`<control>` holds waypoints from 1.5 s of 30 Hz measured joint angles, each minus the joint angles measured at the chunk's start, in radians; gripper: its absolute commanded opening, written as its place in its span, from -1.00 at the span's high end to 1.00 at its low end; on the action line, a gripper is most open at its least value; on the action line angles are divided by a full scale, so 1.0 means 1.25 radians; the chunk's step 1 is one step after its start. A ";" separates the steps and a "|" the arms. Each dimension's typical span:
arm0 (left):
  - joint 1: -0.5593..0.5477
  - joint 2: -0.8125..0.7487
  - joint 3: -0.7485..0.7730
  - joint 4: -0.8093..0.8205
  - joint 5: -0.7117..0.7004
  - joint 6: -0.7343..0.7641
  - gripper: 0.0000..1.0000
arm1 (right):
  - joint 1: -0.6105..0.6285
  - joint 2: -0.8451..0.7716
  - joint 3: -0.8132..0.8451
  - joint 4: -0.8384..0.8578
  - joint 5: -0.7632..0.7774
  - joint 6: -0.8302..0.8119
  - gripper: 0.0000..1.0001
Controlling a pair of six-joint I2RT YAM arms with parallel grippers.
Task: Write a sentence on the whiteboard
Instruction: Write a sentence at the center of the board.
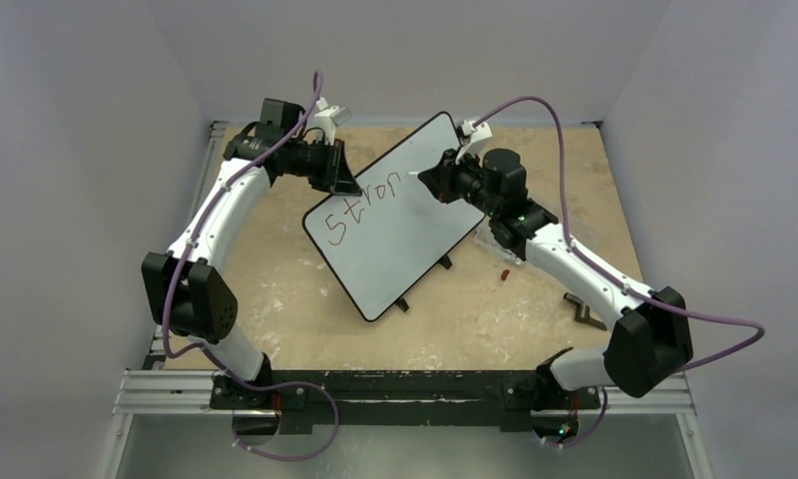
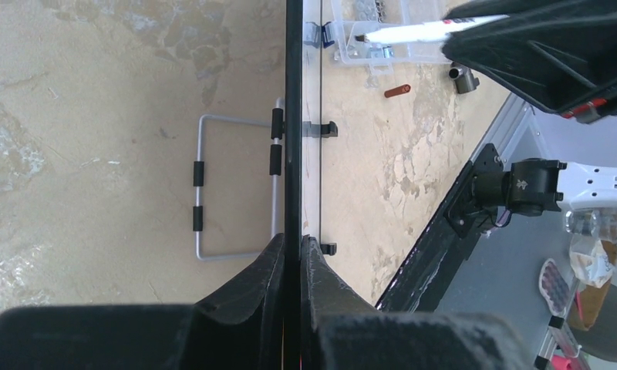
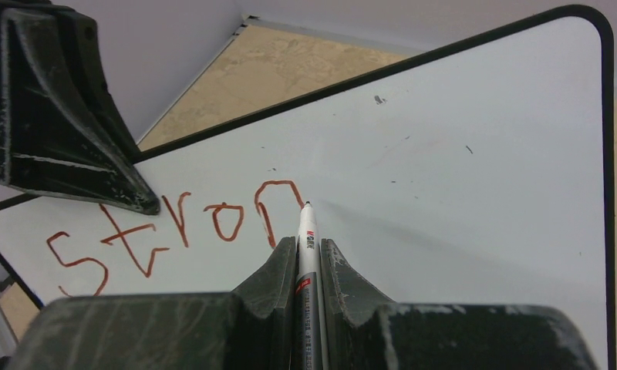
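The whiteboard (image 1: 405,249) shows the sentence (image 3: 174,231) "stron"; left claw (image 2: 294,245) clamps its rim; right claw (image 3: 308,245) grips the marker (image 3: 307,227), tip at the n.

You had soft, even overhead light, medium bright, with no hard shadows. The large flat white black-rimmed whiteboard (image 1: 395,235) read greyish with no glare and cast only faint shade on the mottled beige table (image 1: 275,289). The top view was a bit soft. In the wrist views, your left gripper (image 2: 294,245) and right gripper (image 3: 308,245) were dark, blurry masses at the bottom edge. The reddish-brown handwritten letters (image 3: 174,227) and the slim white marker pen (image 3: 308,231) tip were sharp.
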 measured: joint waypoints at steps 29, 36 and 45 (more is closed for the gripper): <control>-0.014 -0.020 -0.005 -0.004 -0.026 0.033 1.00 | -0.031 0.101 0.084 0.001 -0.006 0.007 1.00; -0.014 -0.021 -0.005 -0.006 -0.025 0.033 1.00 | -0.033 0.101 0.095 0.001 -0.046 0.004 1.00; -0.015 -0.021 -0.005 -0.008 -0.034 0.032 1.00 | -0.033 0.114 0.095 -0.001 -0.081 0.001 1.00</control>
